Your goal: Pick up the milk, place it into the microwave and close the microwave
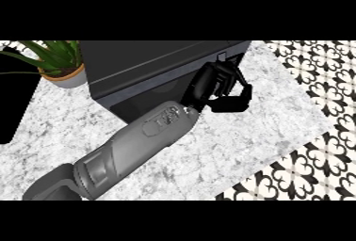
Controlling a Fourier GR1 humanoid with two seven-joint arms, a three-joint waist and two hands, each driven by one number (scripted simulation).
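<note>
Marble counter (208,160), patterned tile floor (327,84), potted plant (55,63).

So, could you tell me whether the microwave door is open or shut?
Looks shut: the microwave door lies flush, the left hand at its edge.

A single head view is provided. The camera sits above the table (208,155) and looks steeply down onto its marbled top. The microwave (153,66) occupies the upper centre of the frame, a potted plant (59,66) the upper left corner, and patterned floor tiles (313,155) the right side. One forearm (132,150) enters from the lower left edge, close to the camera.
</note>
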